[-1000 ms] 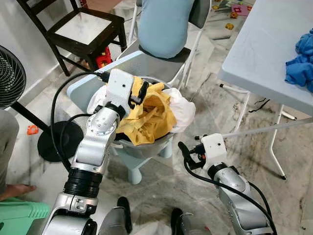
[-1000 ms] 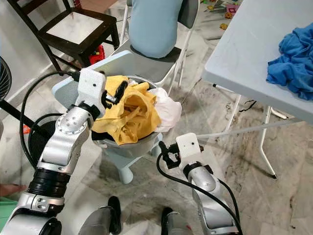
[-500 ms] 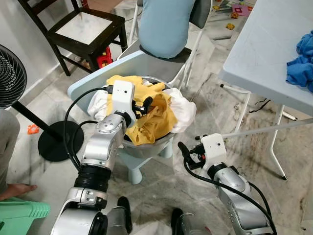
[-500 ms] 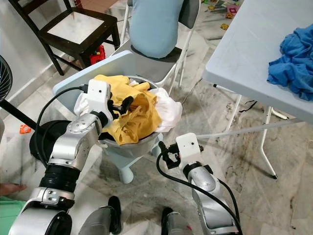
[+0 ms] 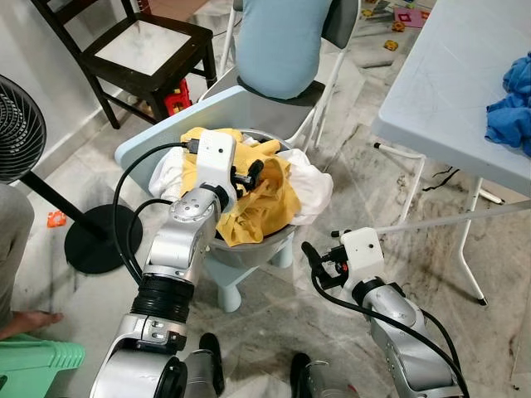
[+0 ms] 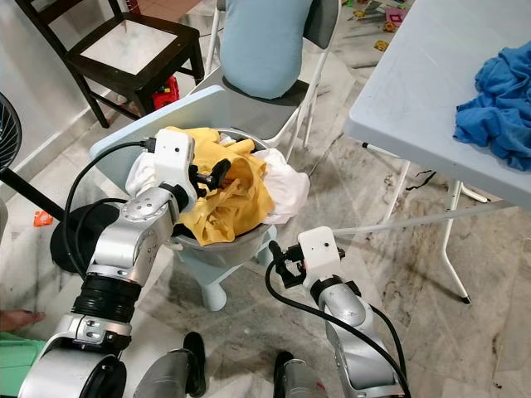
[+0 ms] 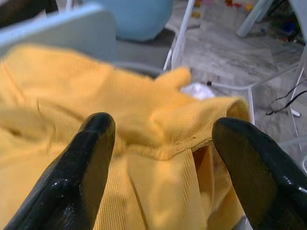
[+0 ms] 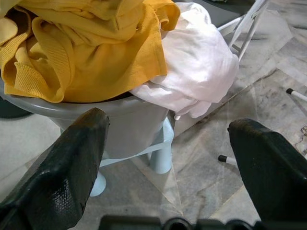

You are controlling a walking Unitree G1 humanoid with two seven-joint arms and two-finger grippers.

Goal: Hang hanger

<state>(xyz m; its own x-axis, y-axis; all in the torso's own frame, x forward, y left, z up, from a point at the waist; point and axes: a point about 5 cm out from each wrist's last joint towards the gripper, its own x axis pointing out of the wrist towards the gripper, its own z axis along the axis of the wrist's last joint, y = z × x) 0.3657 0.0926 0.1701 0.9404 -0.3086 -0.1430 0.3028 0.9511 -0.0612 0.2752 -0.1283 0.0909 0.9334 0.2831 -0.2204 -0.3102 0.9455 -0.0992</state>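
A grey basin stands on a pale blue stool, heaped with a yellow garment and a white garment. My left gripper hovers over the yellow heap, open, its black fingers on either side of a raised fold of yellow cloth without closing on it. My right gripper is low beside the basin's right side, open and holding nothing; along its fingers I see the basin wall and the white garment spilling over the rim.
A pale table with a blue cloth stands at the right on thin legs. Behind the basin is a folding chair with a light blue cover. A dark wooden chair, a fan and a person's foot are on the left.
My left gripper has moved lower over the yellow garment, and more yellow cloth now shows behind it. The right arm has stayed still.
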